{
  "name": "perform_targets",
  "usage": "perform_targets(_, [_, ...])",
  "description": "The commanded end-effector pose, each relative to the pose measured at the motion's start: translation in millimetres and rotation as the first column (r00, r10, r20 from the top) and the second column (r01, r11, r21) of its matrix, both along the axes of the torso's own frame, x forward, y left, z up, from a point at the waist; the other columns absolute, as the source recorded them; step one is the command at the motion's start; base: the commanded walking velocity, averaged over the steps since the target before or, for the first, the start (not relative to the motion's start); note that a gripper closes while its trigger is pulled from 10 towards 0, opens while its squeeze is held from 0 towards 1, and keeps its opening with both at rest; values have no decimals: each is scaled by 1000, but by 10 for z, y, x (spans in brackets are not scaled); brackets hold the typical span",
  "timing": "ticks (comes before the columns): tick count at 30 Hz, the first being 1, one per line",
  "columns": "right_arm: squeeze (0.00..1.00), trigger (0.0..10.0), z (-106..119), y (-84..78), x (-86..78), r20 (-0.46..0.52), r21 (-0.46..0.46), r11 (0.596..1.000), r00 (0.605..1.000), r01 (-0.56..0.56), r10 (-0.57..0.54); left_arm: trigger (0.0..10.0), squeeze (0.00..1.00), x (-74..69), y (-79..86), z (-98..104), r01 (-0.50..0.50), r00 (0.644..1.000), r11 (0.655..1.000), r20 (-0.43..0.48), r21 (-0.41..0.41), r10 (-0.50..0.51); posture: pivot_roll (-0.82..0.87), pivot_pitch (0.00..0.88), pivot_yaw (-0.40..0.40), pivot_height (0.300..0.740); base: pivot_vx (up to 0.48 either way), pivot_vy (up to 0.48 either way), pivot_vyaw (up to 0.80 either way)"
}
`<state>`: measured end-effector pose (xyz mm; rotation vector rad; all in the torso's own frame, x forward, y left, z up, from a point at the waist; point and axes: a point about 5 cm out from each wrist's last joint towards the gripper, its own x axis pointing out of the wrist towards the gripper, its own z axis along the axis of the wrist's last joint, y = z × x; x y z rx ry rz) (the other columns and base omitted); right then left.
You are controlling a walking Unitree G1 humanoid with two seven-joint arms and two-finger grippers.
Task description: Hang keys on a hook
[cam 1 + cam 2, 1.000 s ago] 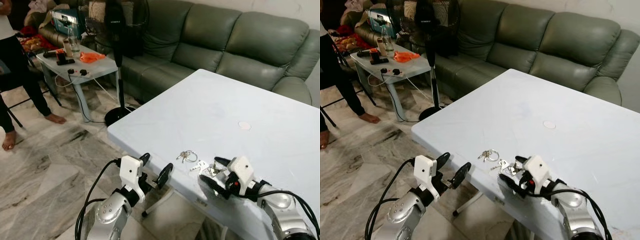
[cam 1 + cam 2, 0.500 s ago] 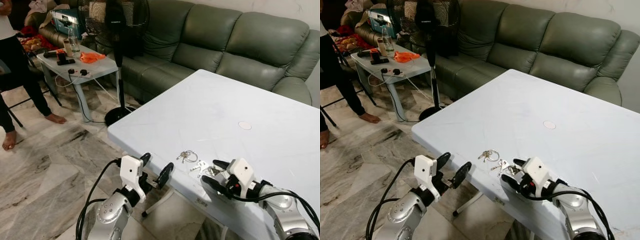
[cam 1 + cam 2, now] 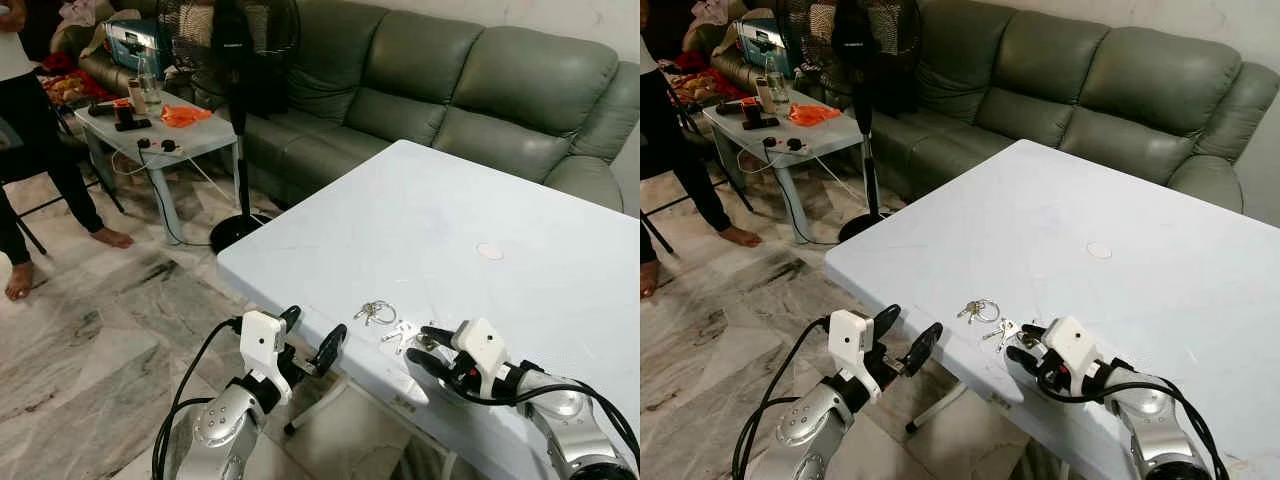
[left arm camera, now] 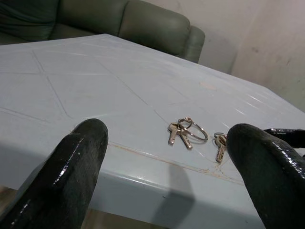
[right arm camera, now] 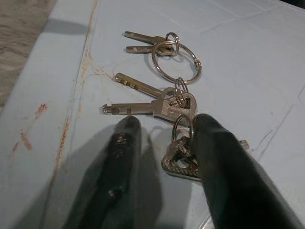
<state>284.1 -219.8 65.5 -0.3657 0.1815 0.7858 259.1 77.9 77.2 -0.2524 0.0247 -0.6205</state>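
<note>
A bunch of silver metal keys [image 5: 162, 102] on linked rings lies flat on the pale blue counter [image 3: 470, 200], close to its near edge. The right hand [image 5: 164, 157] rests low on the counter at the bunch; its two black fingers [image 5: 121, 162] are a little apart, with the nearest key and small ring lying between them and touching one finger, though a firm grip cannot be made out. A larger ring with two more keys lies just beyond, separate from the rest. The left hand [image 3: 310, 340] hangs off the counter's edge, fingers wide apart and holding nothing, pointed toward the keys. Behind the counter stands a grey-green leather sofa [image 3: 470, 90]. A black standing fan [image 3: 235, 60] carries small white lettering too blurred to read. Farther left, a low pale side table [image 3: 160, 135] bears small clutter, with a person's legs [image 3: 30, 170] beside it.
</note>
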Motion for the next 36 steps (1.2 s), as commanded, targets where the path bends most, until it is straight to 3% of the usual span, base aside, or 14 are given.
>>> perform_targets(1, [0,9569,-6,-86,13,-14,-40,999,999,32,-32,10000,0,-5,-27,48,6,1000,1000,13,-7,-6,-5,21,-68,740,0,0,0])
perform_targets(8, [0,9804,-8,-98,31,-22,-35,998,999,45,-45,10000,0,-13,-30,45,6,1000,1000,11,-8,-6,-2,18,-68,740,0,0,0])
perform_targets(9, [0,8392,-5,-109,43,-18,-38,998,998,54,-55,10000,0,-17,-33,42,6,1000,1000,10,-10,-6,0,14,-69,740,0,0,0])
perform_targets(10, [0,8392,-5,-109,43,-18,-38,998,998,54,-55,10000,0,-17,-33,42,6,1000,1000,10,-10,-6,0,14,-69,740,0,0,0])
perform_targets(14, [0,9686,11,-139,76,-12,-31,996,996,84,-85,10000,0,-14,-39,44,6,1000,1000,11,-8,-6,0,12,-70,740,0,0,0])
perform_targets(16, [0,4745,29,-160,94,-2,-28,995,995,101,-101,10000,0,-10,-41,48,6,1000,1000,12,-10,-6,0,12,-70,740,0,0,0])
perform_targets(17, [0,4745,39,-167,102,0,-14,994,994,108,-108,10000,0,-9,-41,49,6,1000,1000,12,-10,-6,0,12,-70,740,0,0,0])
perform_targets(18, [0,0,53,-172,106,3,4,994,994,110,-110,10000,0,-8,-42,49,5,1000,1000,12,-9,-5,-2,13,-70,740,0,0,0])
perform_targets(26, [0,0,47,-228,103,1,-8,992,992,123,-123,10000,0,-3,-45,52,4,1000,1000,10,-11,-4,-3,16,-69,740,0,0,0])
perform_targets(27, [0,3098,42,-232,98,-3,-6,993,993,122,-122,10000,0,0,-43,52,4,1000,1000,10,-10,-4,-4,16,-68,740,0,0,0])
perform_targets(30, [0,3490,34,-232,89,-9,-4,993,993,116,-116,10000,0,3,-42,53,4,1000,1000,10,-9,-4,-4,16,-67,740,0,0,0])
perform_targets(32, [0,4745,21,-237,82,-11,-9,993,993,119,-119,10000,0,2,-39,53,5,1000,1000,11,-8,-5,-4,16,-65,740,0,0,0])
perform_targets(34, [0,7333,14,-245,83,-13,-14,992,992,126,-127,10000,0,6,-39,56,6,1000,1000,11,-8,-6,-4,15,-65,740,0,0,0])
perform_targets(36, [0,7020,14,-244,84,-14,-13,992,992,126,-126,10000,0,8,-38,56,7,1000,1000,11,-8,-6,-5,15,-63,740,0,0,0])
